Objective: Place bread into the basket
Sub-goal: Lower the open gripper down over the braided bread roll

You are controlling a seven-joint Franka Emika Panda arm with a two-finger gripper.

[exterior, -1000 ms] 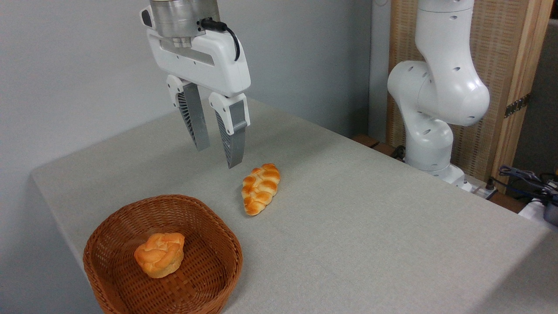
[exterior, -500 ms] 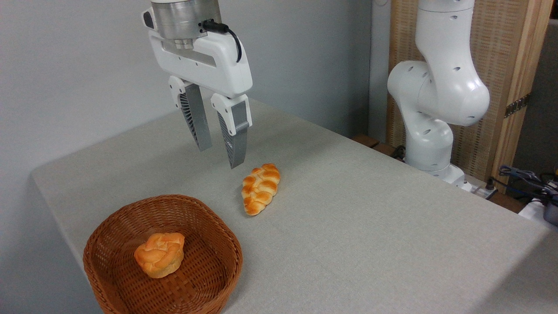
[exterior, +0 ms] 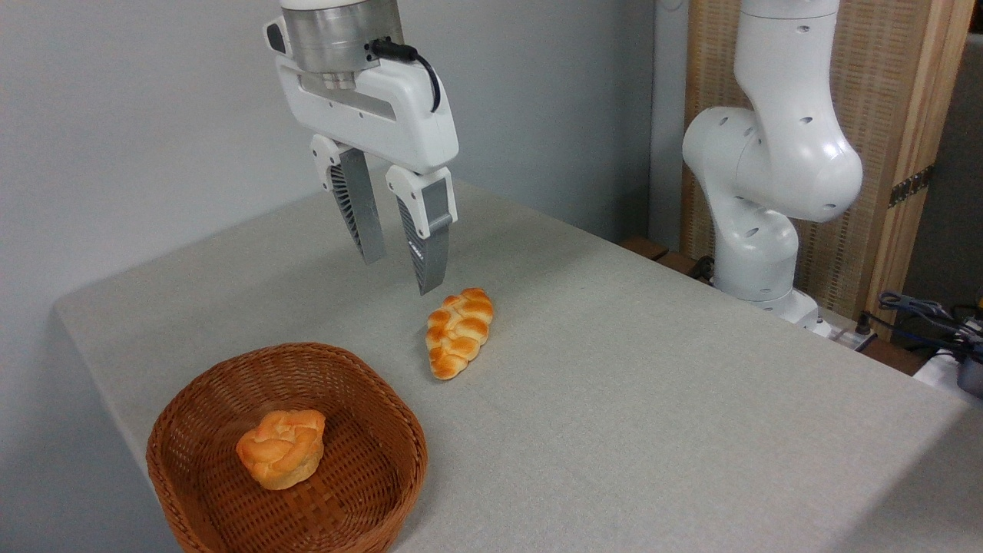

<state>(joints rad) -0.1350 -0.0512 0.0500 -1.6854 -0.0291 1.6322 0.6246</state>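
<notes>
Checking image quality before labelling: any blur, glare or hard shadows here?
Camera view: sharp overall, no glare; the bread and basket cast only soft shadows on the table; the gripper is crisp, without motion blur.

Before you, a pale grey, cloth-textured table (exterior: 614,430) runs from the near right to a far corner against the grey wall. Directly on it, the braided bread (exterior: 459,332) lies flat near the middle, its pointed end toward you. To the near left the wicker basket (exterior: 184,415) rests by the table's left edge, apart from the loaf.
</notes>
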